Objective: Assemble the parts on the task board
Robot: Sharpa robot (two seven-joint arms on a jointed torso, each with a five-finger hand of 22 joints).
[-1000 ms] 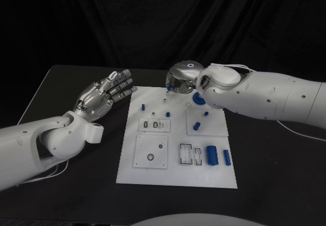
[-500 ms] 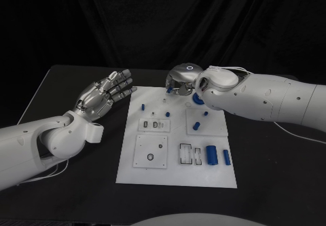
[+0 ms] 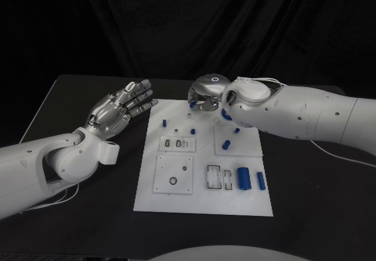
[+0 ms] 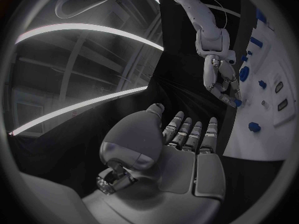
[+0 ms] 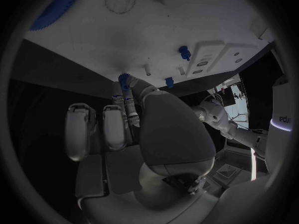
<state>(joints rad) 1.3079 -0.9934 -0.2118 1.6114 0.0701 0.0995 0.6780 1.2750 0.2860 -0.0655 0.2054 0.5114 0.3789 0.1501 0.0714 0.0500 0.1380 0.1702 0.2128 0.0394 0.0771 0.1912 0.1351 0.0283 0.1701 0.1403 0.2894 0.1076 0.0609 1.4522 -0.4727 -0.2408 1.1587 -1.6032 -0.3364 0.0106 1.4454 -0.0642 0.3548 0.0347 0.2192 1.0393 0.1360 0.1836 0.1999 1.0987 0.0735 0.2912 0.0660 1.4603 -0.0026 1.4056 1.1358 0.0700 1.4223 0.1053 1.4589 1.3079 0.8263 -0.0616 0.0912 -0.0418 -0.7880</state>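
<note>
Head view, showing the right hand (image 3: 205,97) poised over the far edge of the task board (image 3: 204,202), with a small blue gear (image 3: 193,103) pinched at its fingertips. In the right wrist view the same gear (image 5: 123,78) is seen held between the thumb and a finger, the remaining fingers being curled alongside. A thin white peg (image 5: 147,69) stands on the board just beyond the fingertips, and the step in hand is judged to be the setting down of the gear on the board behind that peg.

For the step to be done well, the gear should be kept clear of the peg, held level, and the descent made straight and slowly; the pinch should be released only once the gear rests on the board, since a tilted gear is likely to tip or to slip from so light a hold.

Relative to the right hand, the gear lies at the fingertips, and a larger blue gear (image 3: 228,114) lies on the board just beside the wrist. The blue cylinders (image 3: 244,178) lie well apart from it, at the near end of the board.

The left hand (image 3: 117,111) is held open beside the board, on its side, fingers straight and close together, nothing in it.
</note>
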